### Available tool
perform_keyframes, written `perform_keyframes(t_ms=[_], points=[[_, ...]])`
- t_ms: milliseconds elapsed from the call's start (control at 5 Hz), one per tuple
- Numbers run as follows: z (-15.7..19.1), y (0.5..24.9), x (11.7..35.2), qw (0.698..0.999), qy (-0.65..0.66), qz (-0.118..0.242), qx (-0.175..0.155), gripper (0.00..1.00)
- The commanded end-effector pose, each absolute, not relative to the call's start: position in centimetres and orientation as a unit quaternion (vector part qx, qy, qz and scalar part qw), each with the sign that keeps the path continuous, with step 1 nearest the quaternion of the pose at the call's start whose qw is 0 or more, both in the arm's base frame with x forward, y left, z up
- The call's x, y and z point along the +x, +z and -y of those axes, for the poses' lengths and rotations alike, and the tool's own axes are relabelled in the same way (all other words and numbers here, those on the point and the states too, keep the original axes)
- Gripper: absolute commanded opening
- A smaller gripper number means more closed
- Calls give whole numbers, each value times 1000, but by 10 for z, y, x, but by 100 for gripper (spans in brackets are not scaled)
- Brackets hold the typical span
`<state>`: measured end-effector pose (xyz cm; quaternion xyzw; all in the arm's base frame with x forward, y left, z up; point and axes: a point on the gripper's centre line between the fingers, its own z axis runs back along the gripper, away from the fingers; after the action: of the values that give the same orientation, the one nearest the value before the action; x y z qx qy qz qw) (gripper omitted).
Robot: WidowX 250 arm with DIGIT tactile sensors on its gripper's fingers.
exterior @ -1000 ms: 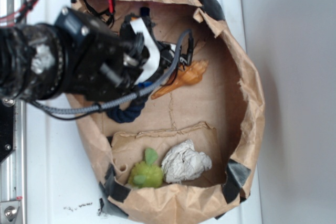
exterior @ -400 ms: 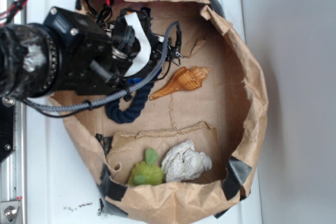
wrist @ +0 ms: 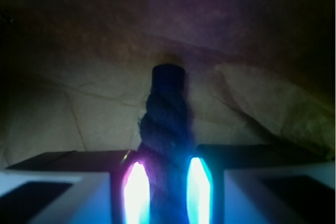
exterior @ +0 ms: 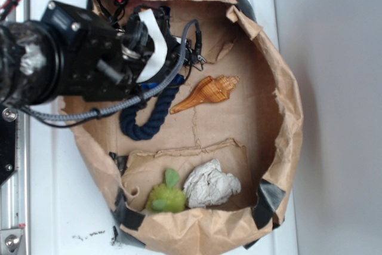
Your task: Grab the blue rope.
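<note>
fingers (wrist: pixel 164 192) pinch the blue rope (wrist: pixel 165 145) in wrist view; ext view hides that grip behind the arm.

text: I am reading none | labels/brands/numbers: I am finding none legible in either view; specks on the white surface (exterior: pixel 89 234) are staying too small to read

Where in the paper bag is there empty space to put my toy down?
The biggest bare patch is the brown floor right of the orange shell, running to the bag's right wall. A smaller one lies between the shell and the crumpled paper ball. The left is crowded: the robot arm covers the blue rope. The green toy fills the bottom corner.
</note>
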<state>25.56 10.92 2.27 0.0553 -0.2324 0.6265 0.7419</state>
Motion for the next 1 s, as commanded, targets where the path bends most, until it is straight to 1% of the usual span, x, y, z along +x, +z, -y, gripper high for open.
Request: perform_keyframes(t_ms=[0,200,400,600,800], points=[[-119,85,244,734,646,206,23,0],[-111,127,240,747,640,182,22,0],[-93,156,237,751,632,190,34,0],[-69,169,239,769,602,215,31,0],[-51,178,241,794,570,209,19,0]])
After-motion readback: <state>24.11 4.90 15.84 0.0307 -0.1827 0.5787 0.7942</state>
